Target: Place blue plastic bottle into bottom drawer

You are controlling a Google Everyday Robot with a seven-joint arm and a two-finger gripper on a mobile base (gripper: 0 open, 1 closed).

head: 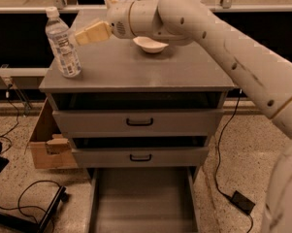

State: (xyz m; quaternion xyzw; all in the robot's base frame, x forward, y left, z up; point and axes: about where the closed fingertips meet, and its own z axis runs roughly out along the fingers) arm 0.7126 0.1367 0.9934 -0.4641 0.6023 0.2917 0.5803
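Note:
The blue plastic bottle stands upright at the front left corner of the grey cabinet top; it is clear with a white cap and a pale label. My gripper hangs over the cabinet top just right of the bottle's upper half, a small gap away, pointing left at it. The bottom drawer is pulled out at floor level, a shallow grey tray with nothing in it.
A white bowl sits on the cabinet top behind my arm. The two upper drawers with black handles are slightly ajar. A cardboard box stands left of the cabinet. Cables and a power brick lie on the floor.

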